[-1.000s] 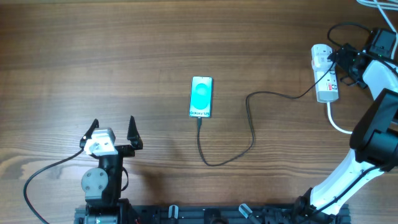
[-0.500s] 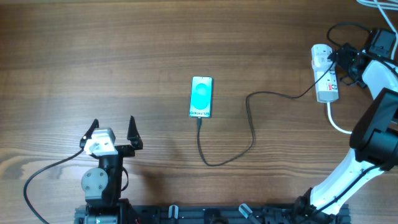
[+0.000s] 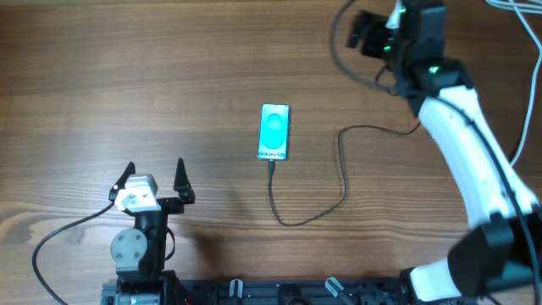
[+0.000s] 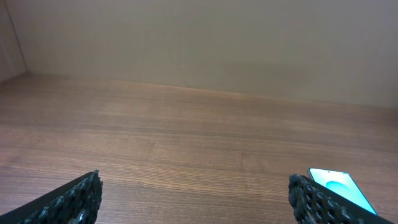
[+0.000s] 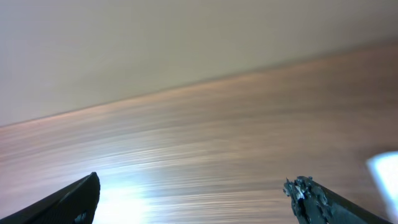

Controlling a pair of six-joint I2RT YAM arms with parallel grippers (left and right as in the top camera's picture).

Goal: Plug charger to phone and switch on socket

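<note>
The phone, with its turquoise screen up, lies at the table's middle; its corner also shows in the left wrist view. The thin black charger cable runs from the phone's near end, loops and heads right under my right arm. The plug end sits against the phone's near edge. The socket is hidden by my right arm. My right gripper is open and empty, high over the back of the table. My left gripper is open and empty at the front left.
White cables lie at the back right corner, and a thin white lead runs down the right edge. A black cable trails from the left arm. The right wrist view is motion-blurred.
My right arm has swung left from the socket at the far right to the back middle, and now covers the socket. The left arm, phone and cable have not moved.
</note>
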